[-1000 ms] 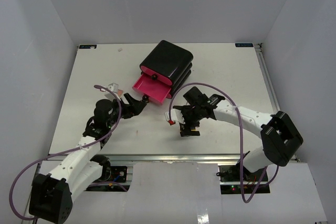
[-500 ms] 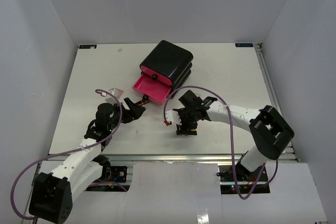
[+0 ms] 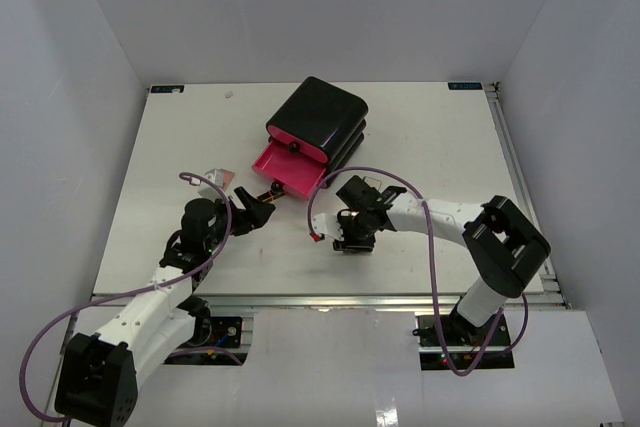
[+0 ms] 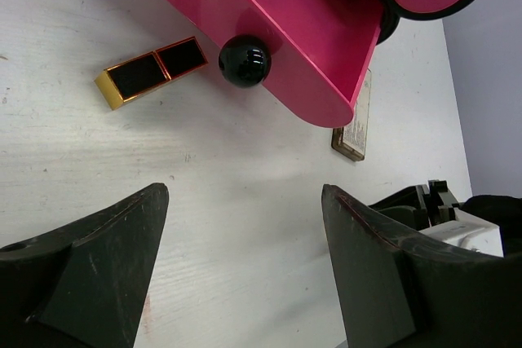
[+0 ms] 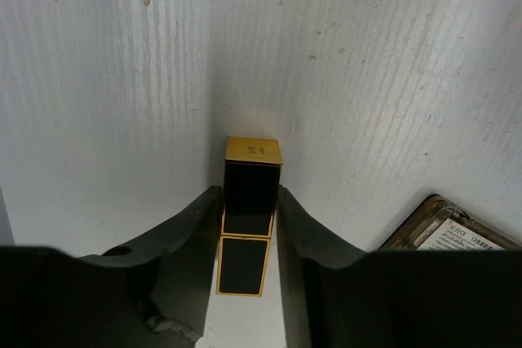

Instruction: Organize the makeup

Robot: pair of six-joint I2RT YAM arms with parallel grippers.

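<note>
A black-and-gold lipstick tube [image 5: 252, 152] lies on the white table between the fingers of my right gripper [image 5: 249, 193], whose jaws press on both its sides. In the top view that gripper [image 3: 352, 242] sits low on the table, in front of the open drawer. A second lipstick tube [image 4: 151, 75] lies by the drawer front, ahead of my left gripper [image 4: 243, 193]. The left gripper stands open over bare table with nothing between its fingers. A flat beige palette [image 4: 355, 124] lies beside the drawer's corner; the palette's [image 5: 444, 226] edge also shows right of the right gripper.
The black box [image 3: 320, 117] stands at the middle back of the table. Its lowest pink drawer [image 3: 285, 169] is pulled out toward me, black knob [image 4: 245, 61] facing my left gripper. White walls close in the table on three sides.
My right gripper has gone from wide open to closed on the lipstick tube, coming down slightly. The left arm has drawn back a little and stays open.
</note>
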